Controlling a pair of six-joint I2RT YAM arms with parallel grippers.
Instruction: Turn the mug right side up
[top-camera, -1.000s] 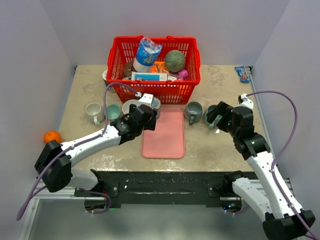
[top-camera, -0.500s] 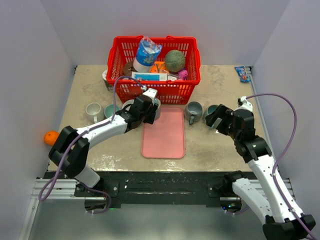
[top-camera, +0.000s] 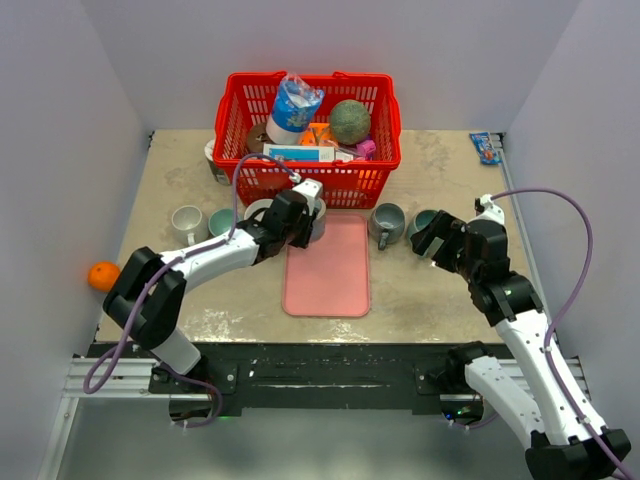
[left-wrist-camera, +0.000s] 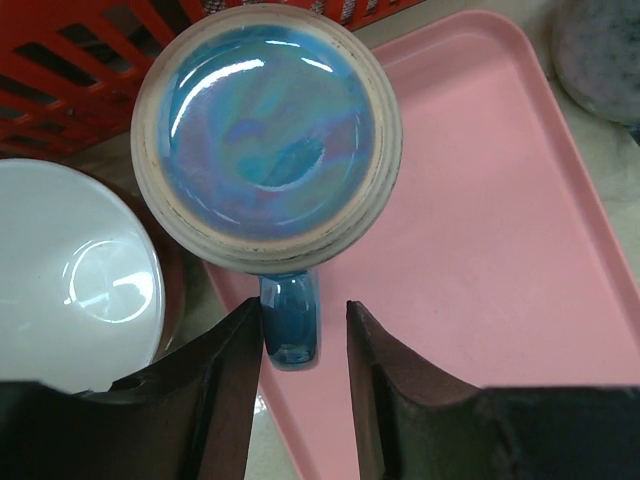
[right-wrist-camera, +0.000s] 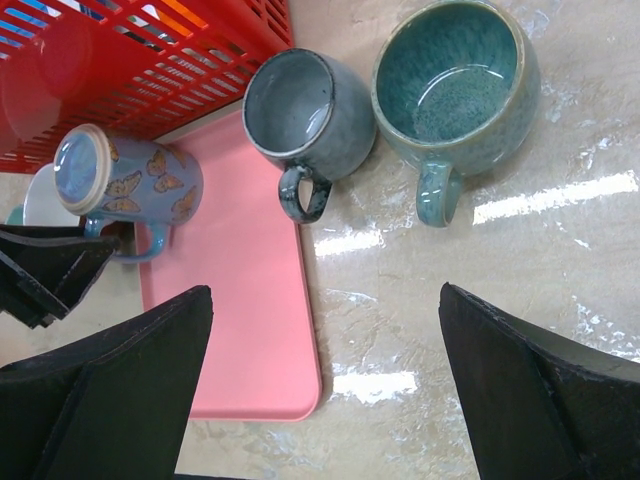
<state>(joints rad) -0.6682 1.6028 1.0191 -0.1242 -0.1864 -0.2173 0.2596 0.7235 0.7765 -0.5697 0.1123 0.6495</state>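
Blue butterfly mug (right-wrist-camera: 125, 185), glazed base up

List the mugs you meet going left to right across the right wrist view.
butterfly mug, bottom up on the pink tray → grey mug → teal mug. The white piece at the far left edge is mostly hidden, so it is left out.

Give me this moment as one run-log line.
mug: upside down, at pink tray corner | left hand: astride handle, not yet clamped | right hand: open, holding nothing
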